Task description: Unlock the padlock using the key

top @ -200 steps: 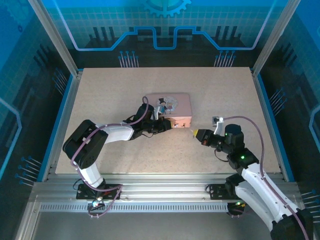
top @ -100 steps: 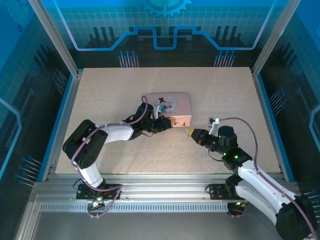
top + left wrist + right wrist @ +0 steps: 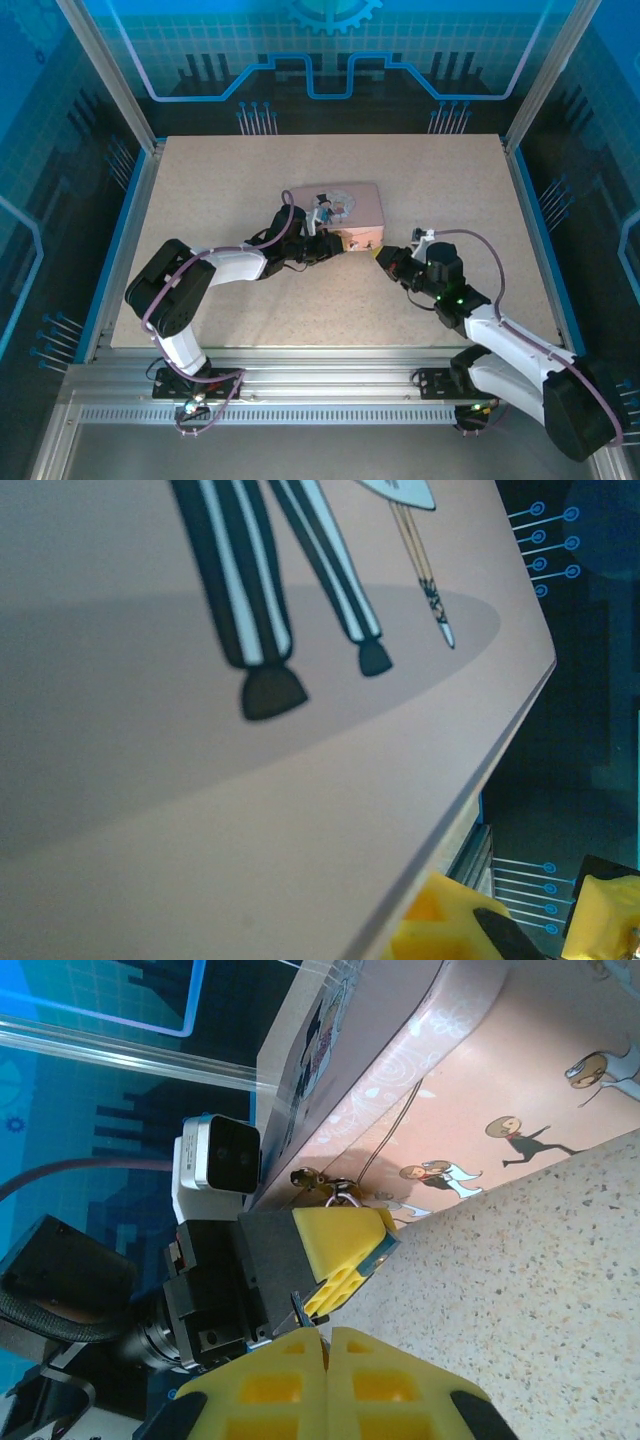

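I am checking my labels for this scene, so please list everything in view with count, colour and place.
table: one, beige speckled, under everything.
tin: one, pink with cartoon figures, table centre.
padlock: one, silver shackle showing, at the tin's front edge.
key: one, thin dark tip, facing the padlock.
enclosure: one, blue, around the table.
arms: two, black-and-white, near edge.
left tool: one, yellow pads, shut on the padlock.
right tool: one, yellow pads, shut on the key.

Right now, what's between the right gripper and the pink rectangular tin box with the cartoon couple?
Right wrist view: the left gripper's yellow fingertip sits between the right gripper and the pink tin box's front wall; beside it, bare speckled tabletop.
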`<state>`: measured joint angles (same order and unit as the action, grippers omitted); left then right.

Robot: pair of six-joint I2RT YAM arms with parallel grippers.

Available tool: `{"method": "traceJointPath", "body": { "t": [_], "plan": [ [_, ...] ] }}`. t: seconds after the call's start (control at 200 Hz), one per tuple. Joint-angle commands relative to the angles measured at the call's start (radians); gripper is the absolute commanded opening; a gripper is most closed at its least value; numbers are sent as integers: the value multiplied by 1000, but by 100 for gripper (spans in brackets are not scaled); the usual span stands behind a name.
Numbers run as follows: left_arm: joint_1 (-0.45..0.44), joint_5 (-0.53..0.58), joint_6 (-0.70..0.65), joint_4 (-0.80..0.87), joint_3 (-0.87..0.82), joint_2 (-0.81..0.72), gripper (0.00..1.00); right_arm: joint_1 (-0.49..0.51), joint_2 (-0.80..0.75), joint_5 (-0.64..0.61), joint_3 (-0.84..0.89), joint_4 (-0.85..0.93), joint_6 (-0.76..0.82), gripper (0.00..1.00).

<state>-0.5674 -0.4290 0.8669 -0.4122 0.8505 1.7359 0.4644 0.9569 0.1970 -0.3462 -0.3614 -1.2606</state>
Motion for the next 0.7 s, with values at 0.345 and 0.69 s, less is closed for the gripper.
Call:
{"method": "traceJointPath", "body": {
  "t": [0.345, 0.69],
  "plan": [
    [11, -48, 55, -80, 31, -11, 0, 75, 161, -89, 56, -232, -69, 0],
    [11, -47, 64, -91, 30, -7, 0, 79, 285, -68, 28, -332, -89, 0]
  ]
}}
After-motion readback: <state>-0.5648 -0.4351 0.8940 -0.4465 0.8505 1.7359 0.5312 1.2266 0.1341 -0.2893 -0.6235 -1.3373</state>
